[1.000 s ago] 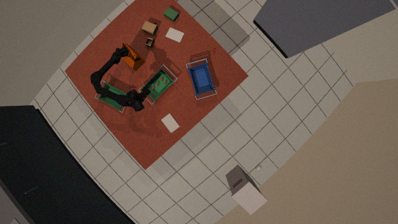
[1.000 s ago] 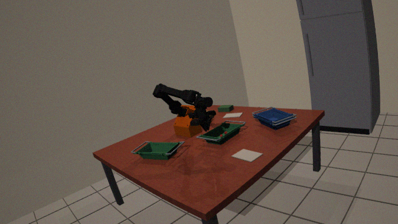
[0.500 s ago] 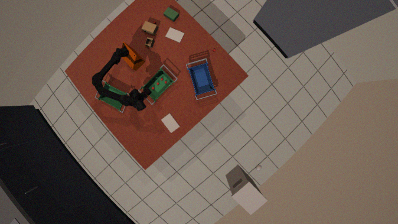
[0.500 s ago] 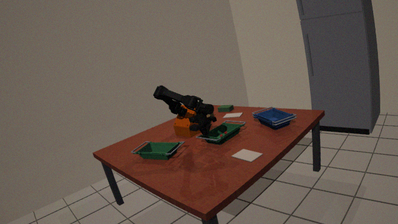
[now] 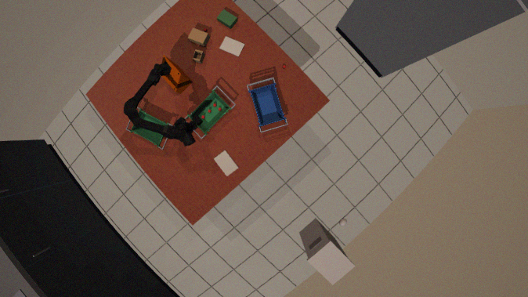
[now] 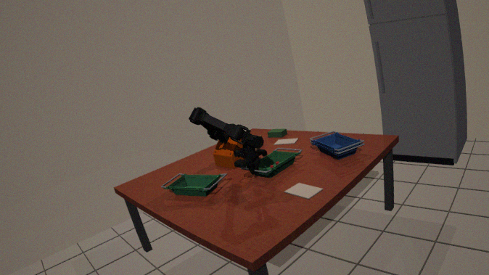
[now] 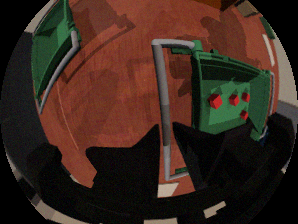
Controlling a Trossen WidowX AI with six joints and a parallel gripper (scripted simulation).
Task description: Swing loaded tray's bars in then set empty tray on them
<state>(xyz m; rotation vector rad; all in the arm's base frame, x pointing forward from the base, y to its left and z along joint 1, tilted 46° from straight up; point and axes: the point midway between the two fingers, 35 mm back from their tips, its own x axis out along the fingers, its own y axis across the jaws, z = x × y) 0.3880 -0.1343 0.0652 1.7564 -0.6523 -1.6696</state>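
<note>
The loaded green tray (image 5: 213,117) (image 6: 281,159) (image 7: 220,119) stands upright with several small red blocks inside. Its near wire bar (image 6: 263,172) (image 7: 162,85) and far wire bar (image 5: 226,95) (image 6: 289,149) (image 7: 272,95) both stick out beyond its ends. The empty green tray (image 5: 150,134) (image 6: 197,185) (image 7: 47,45) stands apart, its own bars swung out. My gripper (image 6: 252,170) (image 7: 165,125) is low at the loaded tray's near end, its fingers a little apart. In the wrist view the near bar runs through the gap between the fingertips; no firm hold on it shows. The fingers hide part of that tray.
A blue tray (image 5: 267,103) (image 6: 337,144) stands beyond the loaded tray. An orange block-like box (image 5: 177,78) (image 6: 223,159) is near the arm's base. Two white cards (image 5: 226,163) (image 6: 304,190), a green block (image 5: 227,18) (image 6: 277,133) and a tan box (image 5: 199,37) are also on the table.
</note>
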